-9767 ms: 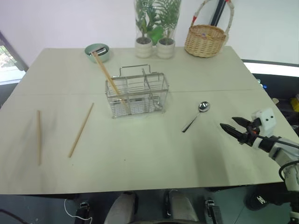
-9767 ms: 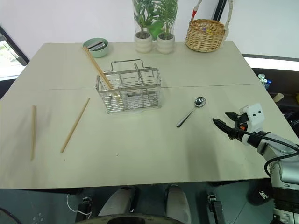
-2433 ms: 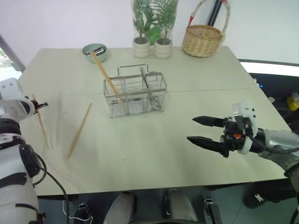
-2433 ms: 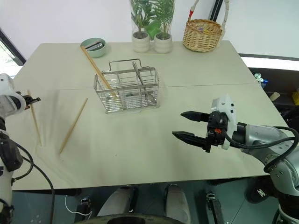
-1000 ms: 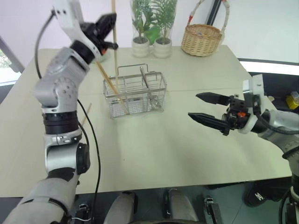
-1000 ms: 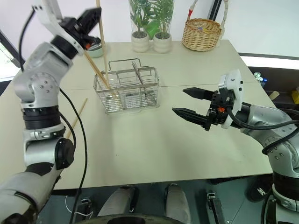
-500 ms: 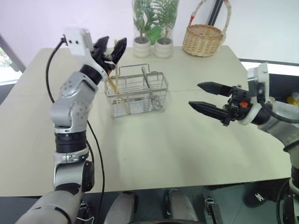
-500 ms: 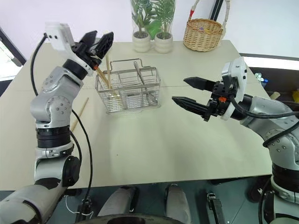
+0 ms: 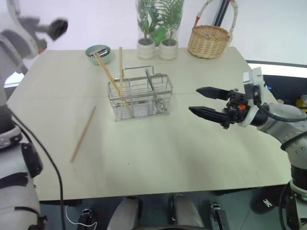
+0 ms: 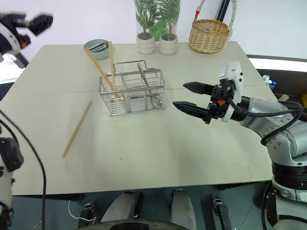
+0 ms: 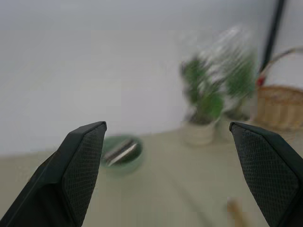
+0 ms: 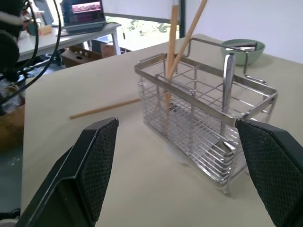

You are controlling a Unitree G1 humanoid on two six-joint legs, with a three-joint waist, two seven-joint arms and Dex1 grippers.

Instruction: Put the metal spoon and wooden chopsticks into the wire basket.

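Left gripper (image 11: 165,142) spread wide, empty, raised well left of basket (image 9: 139,98). Right gripper (image 9: 201,100) also spread, empty, hovering right of basket, fingers aimed at it. Two chopsticks (image 9: 120,67) stand in basket's left end; spoon (image 12: 227,80) upright in its right part. Third chopstick (image 9: 83,133) flat on table (image 9: 158,153), left of basket.

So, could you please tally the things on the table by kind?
Wooden chopsticks: 3, two in the wire basket, one on the table
Metal spoon: 1
Wire basket: 1
Green bowl: 1
Potted plants: 2
Wicker basket: 1
Total: 9
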